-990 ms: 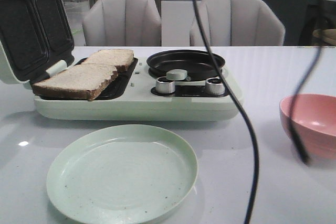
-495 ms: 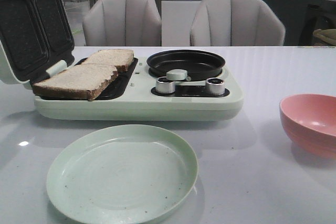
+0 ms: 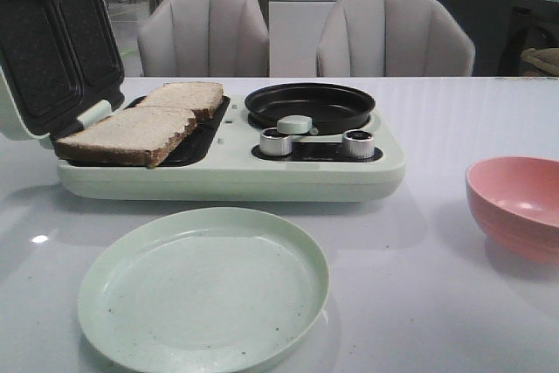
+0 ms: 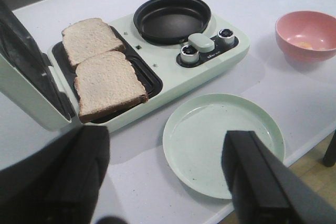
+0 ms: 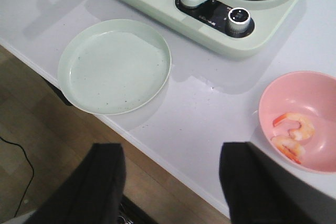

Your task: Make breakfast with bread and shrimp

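Shrimp (image 5: 294,127) sit in the pink bowl (image 5: 273,90) at lower right of our right wrist frame, just up-right of the right gripper (image 5: 173,182), so the right arm is nearer. Bread (image 4: 107,82) lies on the sandwich maker (image 4: 173,85) in the upper left of the left wrist frame, up from the left gripper (image 4: 165,182). Both grippers spread wide, holding nothing.

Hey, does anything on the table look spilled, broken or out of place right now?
Nothing spilled or broken. The bread slices overlap and the near one overhangs its slot. Shrimp sit in the pink bowl; the plate holds nothing.
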Robot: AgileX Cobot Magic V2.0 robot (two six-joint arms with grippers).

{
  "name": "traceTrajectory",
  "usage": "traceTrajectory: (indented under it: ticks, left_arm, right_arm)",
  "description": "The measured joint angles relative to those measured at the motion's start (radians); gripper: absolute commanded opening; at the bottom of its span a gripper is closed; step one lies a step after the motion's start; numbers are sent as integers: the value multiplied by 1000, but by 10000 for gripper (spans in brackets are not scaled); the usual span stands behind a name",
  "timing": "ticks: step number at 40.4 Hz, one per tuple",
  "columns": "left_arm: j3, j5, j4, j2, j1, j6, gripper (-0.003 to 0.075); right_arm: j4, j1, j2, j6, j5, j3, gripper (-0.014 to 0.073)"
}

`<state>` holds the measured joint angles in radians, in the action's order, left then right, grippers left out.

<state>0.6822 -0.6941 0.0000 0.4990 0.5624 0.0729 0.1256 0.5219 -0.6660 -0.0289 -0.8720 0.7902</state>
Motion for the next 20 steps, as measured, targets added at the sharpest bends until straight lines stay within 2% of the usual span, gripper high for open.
traceTrajectory:
  ticks: [20]
  left_arm:
    - [0,20,-20,0,0,-1,510]
  right_arm:
    - [0,0,0,0,-19,0,504]
